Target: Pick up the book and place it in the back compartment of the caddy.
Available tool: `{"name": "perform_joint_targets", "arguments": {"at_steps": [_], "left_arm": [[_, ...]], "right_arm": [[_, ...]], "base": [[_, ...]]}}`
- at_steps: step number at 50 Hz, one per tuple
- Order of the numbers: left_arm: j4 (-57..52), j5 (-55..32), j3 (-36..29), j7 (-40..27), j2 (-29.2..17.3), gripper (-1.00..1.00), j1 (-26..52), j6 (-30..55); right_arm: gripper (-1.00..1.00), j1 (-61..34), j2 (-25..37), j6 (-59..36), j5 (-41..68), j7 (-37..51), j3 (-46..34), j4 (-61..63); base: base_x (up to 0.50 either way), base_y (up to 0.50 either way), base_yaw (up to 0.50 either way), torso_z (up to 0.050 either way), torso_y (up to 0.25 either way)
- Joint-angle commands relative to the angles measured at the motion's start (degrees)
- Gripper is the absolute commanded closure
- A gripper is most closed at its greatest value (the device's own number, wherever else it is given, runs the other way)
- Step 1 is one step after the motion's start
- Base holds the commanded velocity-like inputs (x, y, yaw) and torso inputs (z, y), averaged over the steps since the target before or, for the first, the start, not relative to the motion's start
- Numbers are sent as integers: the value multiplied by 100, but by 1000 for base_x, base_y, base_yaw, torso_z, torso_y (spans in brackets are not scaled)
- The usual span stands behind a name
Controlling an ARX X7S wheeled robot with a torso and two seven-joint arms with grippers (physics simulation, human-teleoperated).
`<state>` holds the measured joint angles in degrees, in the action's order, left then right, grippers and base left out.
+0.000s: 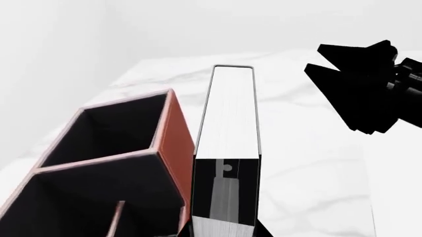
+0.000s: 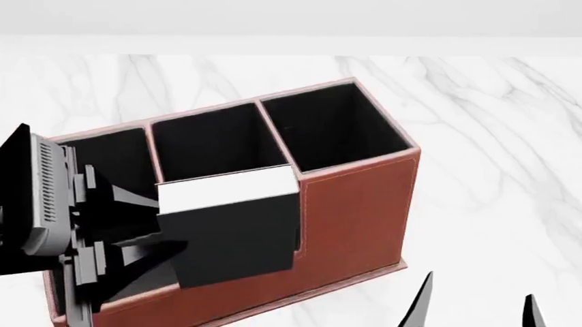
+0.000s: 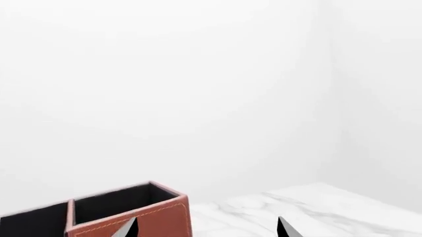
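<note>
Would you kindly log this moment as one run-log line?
left gripper: shut on book | book: over caddy | right gripper: open, idle

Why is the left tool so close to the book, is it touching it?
Touching. In the left wrist view the book sits clamped in the left tool, and the head view shows it held up over the caddy.

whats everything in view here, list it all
book: one, black covers with white page edges, held upright over the caddy's low front middle cell
caddy: one, reddish-brown outside and black inside, on the table
table: one, white marble, under everything
left claw: one, black, shut on the book at the head view's left
right claw: one, black, only its fingertips show at the head view's lower right, spread apart, holding nothing
</note>
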<state>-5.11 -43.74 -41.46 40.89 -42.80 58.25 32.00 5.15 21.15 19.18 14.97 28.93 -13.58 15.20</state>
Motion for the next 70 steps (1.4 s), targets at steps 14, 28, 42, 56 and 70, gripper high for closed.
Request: {"name": "perform_joint_targets", "arguments": {"at_steps": [14,28,42,56,70], "left_arm": [[-95,-259,167,-81,-7,100,252,134],[436,-635,114,1104,42,100,361,-18],[824,-696,268,467,244,100,413,192],[1116,-364,58,286,471,100,619,286],[1803,-40,-146,427,738,100,795,180]], "right_arm": [[-100,-47,13,-156,-55,92,-33,-7],[-100,-51,-5,-65,-124,75,-93,-81],[-100,-60,-5,-46,-120,81,-117,-94],[-100,-63,6,-19,-113,87,-128,-107],[-100,-80,20,-32,-108,110,-130,-106]], "base": [[0,0,0,0,1],[0,0,0,1,1],[0,0,0,0,1],[0,0,0,0,1],[0,0,0,1,1]]}}
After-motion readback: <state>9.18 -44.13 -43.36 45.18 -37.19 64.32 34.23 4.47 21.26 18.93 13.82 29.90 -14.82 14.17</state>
